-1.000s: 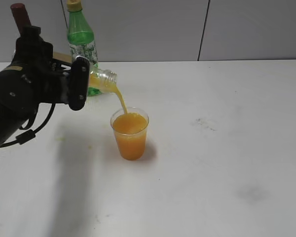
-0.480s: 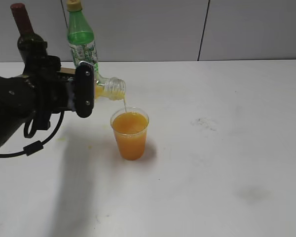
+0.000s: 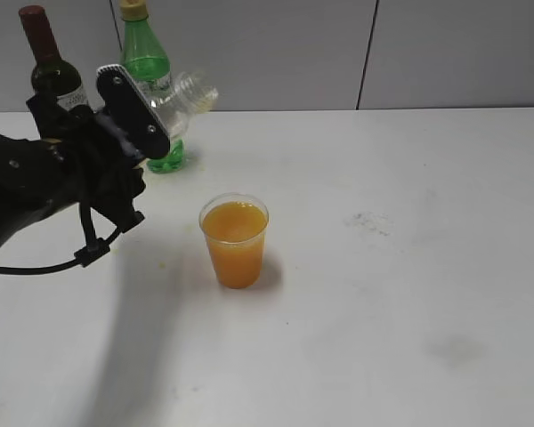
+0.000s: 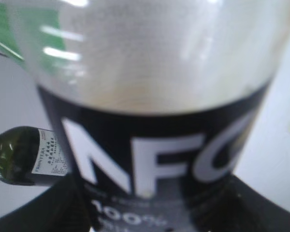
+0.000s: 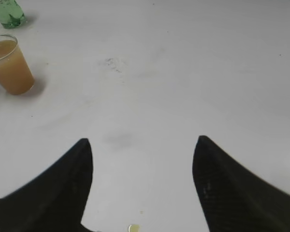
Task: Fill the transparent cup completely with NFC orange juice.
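Left hand (image 3: 156, 120) clamped on the NFC bottle (image 3: 182, 98) at the labelled body, neck tipped up and away from the cup; bottle looks drained, only a faint orange film above the black label in the left wrist view (image 4: 150, 159); no stream falling. Transparent cup (image 3: 235, 240) stands upright on the bench (image 3: 409, 267), filled with NFC orange juice (image 3: 234, 221) to just under the rim; also at top left of the right wrist view (image 5: 8, 65). Right hand (image 5: 142, 186) is spread apart, holding nothing, well apart from the cup. Green bottle (image 3: 148, 76) and wine bottle (image 3: 52, 67) sit behind the left arm. Judgement: pour looks essentially done. Handling: cup is thin-walled and soft, now heavy and brim-full; any squeeze or nudge will slop juice, so leave it or grip low and gently; empty bottle is light, stiff enough at the label band, possibly slick near the wet neck.
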